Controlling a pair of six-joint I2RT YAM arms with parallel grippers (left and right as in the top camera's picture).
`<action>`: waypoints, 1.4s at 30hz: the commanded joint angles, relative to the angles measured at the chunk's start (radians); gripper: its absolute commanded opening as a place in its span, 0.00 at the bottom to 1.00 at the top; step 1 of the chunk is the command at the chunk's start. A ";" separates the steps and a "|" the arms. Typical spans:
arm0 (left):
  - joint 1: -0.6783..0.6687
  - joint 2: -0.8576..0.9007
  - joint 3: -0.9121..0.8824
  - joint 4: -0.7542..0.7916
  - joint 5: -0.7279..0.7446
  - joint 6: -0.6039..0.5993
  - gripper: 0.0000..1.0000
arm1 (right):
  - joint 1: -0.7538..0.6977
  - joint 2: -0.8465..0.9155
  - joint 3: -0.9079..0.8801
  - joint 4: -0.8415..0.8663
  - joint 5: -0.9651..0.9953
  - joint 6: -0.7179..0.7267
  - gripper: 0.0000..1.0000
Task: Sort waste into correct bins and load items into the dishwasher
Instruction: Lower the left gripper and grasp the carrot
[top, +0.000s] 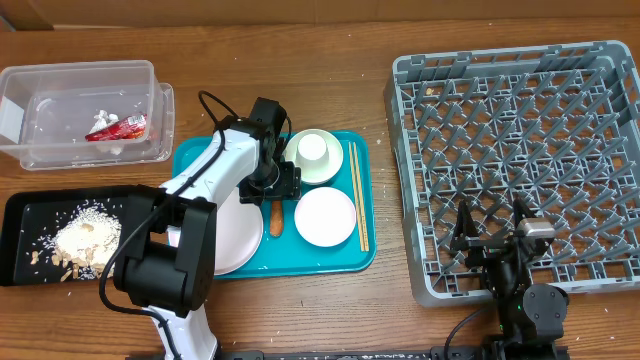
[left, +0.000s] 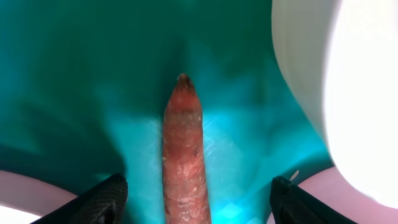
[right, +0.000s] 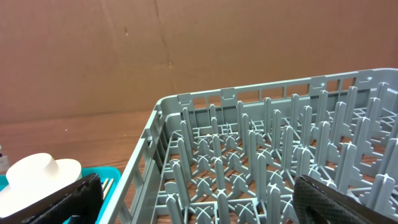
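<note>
Carrot (left: 184, 162) on teal tray (left: 74, 74), left jaws apart astride it

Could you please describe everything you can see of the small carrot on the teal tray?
The carrot is small, orange-red and tapered, its skin rough, blotchy and ringed, with a dark pointed tip. It lies flat on the teal tray, between the large pale plate and the smaller white plate. The left gripper straddles its wider part with jaws open, a gap on each side, so nothing grips it.
</note>
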 joint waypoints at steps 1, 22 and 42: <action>-0.004 0.018 -0.009 -0.004 -0.007 -0.021 0.75 | -0.002 -0.005 -0.010 0.006 0.005 0.003 1.00; -0.008 0.018 -0.010 -0.033 -0.006 -0.041 0.73 | -0.002 -0.005 -0.010 0.006 0.005 0.003 1.00; -0.021 0.025 -0.010 -0.030 -0.014 -0.021 0.74 | -0.002 -0.005 -0.010 0.006 0.005 0.002 1.00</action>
